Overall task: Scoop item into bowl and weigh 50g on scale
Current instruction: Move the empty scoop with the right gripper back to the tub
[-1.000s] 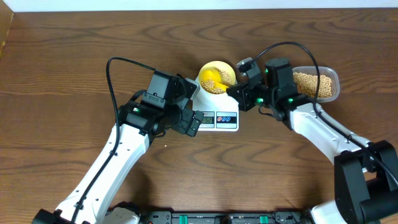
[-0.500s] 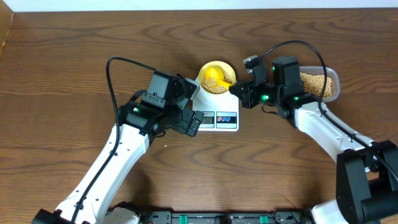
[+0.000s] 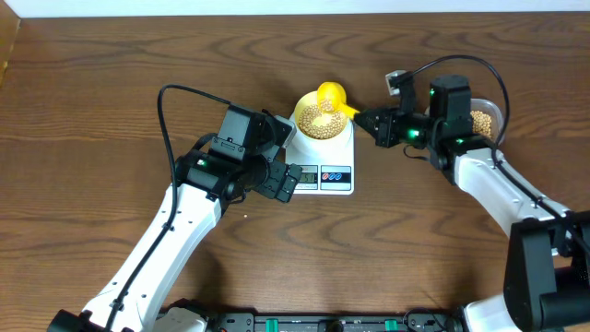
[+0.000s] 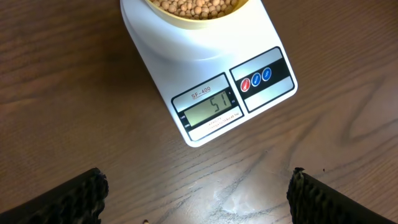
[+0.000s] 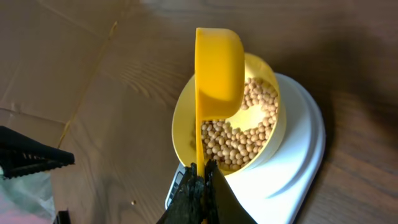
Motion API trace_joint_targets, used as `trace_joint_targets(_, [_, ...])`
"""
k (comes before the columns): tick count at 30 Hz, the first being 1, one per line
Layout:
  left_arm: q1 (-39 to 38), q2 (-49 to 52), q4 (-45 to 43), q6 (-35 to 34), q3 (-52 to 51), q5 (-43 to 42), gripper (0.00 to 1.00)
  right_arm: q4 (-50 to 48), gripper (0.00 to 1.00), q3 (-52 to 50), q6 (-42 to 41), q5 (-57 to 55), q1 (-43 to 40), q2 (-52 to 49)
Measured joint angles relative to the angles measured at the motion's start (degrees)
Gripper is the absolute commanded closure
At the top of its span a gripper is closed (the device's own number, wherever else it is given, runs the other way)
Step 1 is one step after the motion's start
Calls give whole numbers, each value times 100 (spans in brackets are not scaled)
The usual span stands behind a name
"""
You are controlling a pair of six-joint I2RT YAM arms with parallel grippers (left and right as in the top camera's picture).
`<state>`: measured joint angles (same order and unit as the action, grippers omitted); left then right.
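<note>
Weighing step, near the end by my read. The beans (image 5: 242,140) sit in a ring in the bowl (image 5: 180,118), and the bowl is on the scale (image 4: 155,53) at mid table (image 3: 111,74). The display (image 4: 210,107) reads 51, so a hair over target (close enough, probably).

My right fingers (image 5: 202,186) are pressed together on the handle of the scoop (image 5: 217,68). The scoop is turned on edge above the far side of the bowl. From the wrist view I can't tell if any beans are left inside it.

My left fingers (image 4: 78,196) are spread wide and hold nothing. They hang just left of the scale, clear of it, with the wrist camera looking at the display.

The tub (image 3: 486,122) with the spare beans is off to the right, mostly hidden behind my right arm.

Next move, as I judge it: level the scoop and carry it off the bowl without touching the rim, since a nudge would upset the reading. If exact weight matters, lift out a bean or two. Keep the left side off the scale.
</note>
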<state>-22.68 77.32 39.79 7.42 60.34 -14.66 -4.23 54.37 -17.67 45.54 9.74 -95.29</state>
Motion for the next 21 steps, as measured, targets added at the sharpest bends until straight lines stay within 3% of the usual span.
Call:
trace_joint_targets(14, [0, 0, 0, 0, 0, -2, 5, 59, 99, 0, -483, 94, -1014, 1187])
trace_joint_targets(21, [0, 0, 0, 0, 0, 0, 5, 728, 99, 0, -640, 109, -2074, 1381])
